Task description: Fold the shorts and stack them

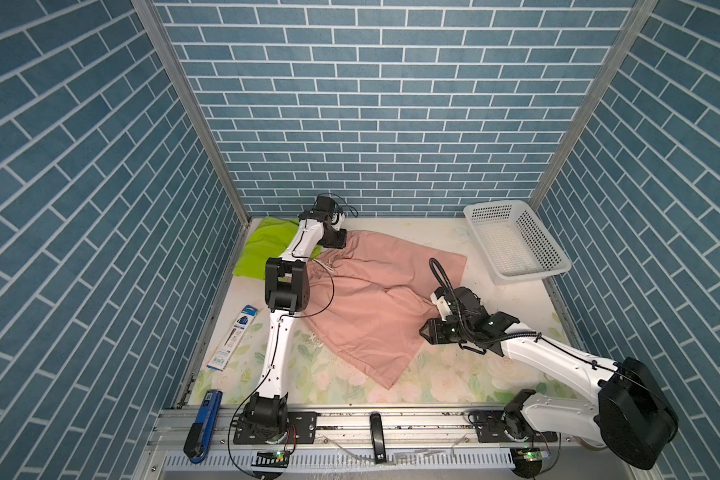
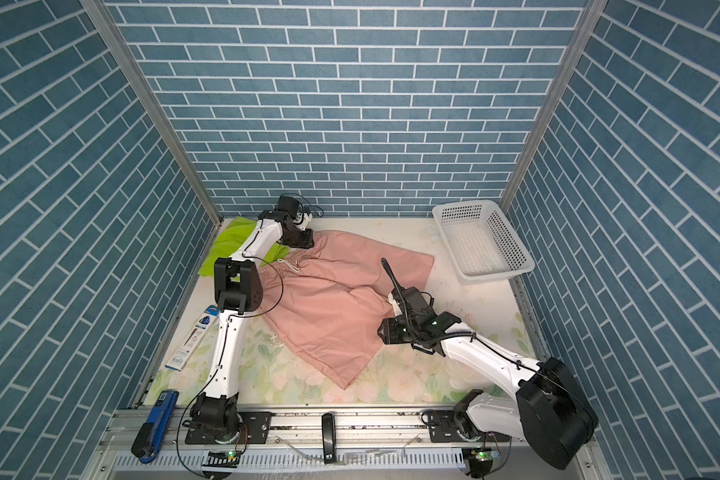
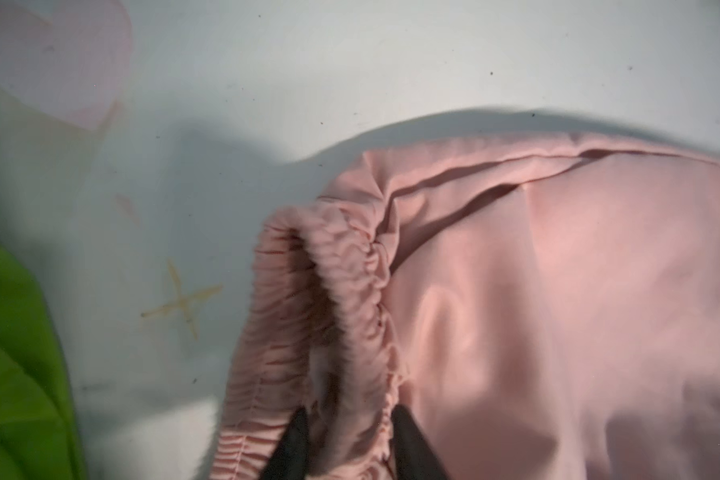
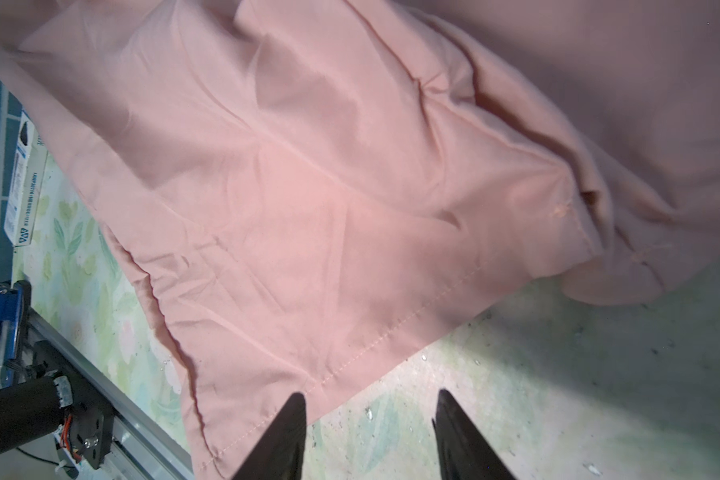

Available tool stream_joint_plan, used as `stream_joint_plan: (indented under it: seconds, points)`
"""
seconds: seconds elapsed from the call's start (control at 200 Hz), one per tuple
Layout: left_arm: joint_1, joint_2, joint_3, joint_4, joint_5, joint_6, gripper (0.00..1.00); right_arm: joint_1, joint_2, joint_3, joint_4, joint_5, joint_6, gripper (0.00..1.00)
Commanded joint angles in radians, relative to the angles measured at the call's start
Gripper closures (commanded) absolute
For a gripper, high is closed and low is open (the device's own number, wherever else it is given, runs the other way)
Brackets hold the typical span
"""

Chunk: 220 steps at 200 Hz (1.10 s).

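Two pairs of shorts share the tabletop point(image 1: 516, 303). The pink shorts point(image 1: 371, 299) lie spread, their long axis running from the waistband point(image 3: 350, 299), not yet pinched between the left fingers point(image 3: 294, 440), to a leg hem point(image 4: 391, 332). The hem is just ahead of the right fingers point(image 4: 287, 432), which are half apart and empty. The green shorts point(image 1: 267, 249) sit just beside the left fingers. The right arm looks nearer the hem.

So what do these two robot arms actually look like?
Both the left arm and right arm have smooth white shells, chunky black joints and black cables; the right carries a ribbed black hose. The left gripper and right gripper end in pointed black fingers.
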Motion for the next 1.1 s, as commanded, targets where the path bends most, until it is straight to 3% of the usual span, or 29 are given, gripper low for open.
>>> stream_joint_plan:
  seconds: [0.0,0.035,0.265,0.355,0.535,0.65,0.85,0.99,1.095]
  points:
    - [0.0,0.001,-0.001,-0.031,0.006,-0.012,0.89,0.003,-0.031,0.027,-0.085,0.103,0.033,0.47]
    - [0.0,-0.007,0.005,-0.032,-0.007,-0.013,1.0,0.0,-0.031,0.027,-0.108,0.13,0.036,0.47]
    - [0.002,-0.116,-0.004,-0.048,-0.196,-0.016,1.0,-0.055,-0.032,0.002,-0.105,0.152,0.042,0.42]
    - [0.002,-0.172,-0.024,-0.059,-0.272,-0.014,1.0,-0.105,-0.02,-0.012,-0.045,0.117,0.015,0.41]
    - [0.016,-0.279,-0.099,-0.046,-0.406,-0.021,1.0,-0.117,0.1,0.024,0.117,-0.062,-0.077,0.38]
    - [0.038,-0.321,-0.151,-0.014,-0.433,-0.026,1.0,-0.092,0.171,0.036,0.165,-0.124,-0.089,0.37]
    - [0.07,-0.353,-0.243,0.102,-0.486,-0.04,1.0,-0.034,0.227,0.059,0.09,-0.061,-0.093,0.37]
    - [0.103,-0.325,-0.212,0.098,-0.525,-0.063,1.0,-0.007,0.256,0.054,0.094,-0.05,-0.057,0.37]
    - [0.133,-0.306,-0.179,0.071,-0.51,-0.076,1.0,0.089,0.244,0.103,0.0,0.009,-0.088,0.36]
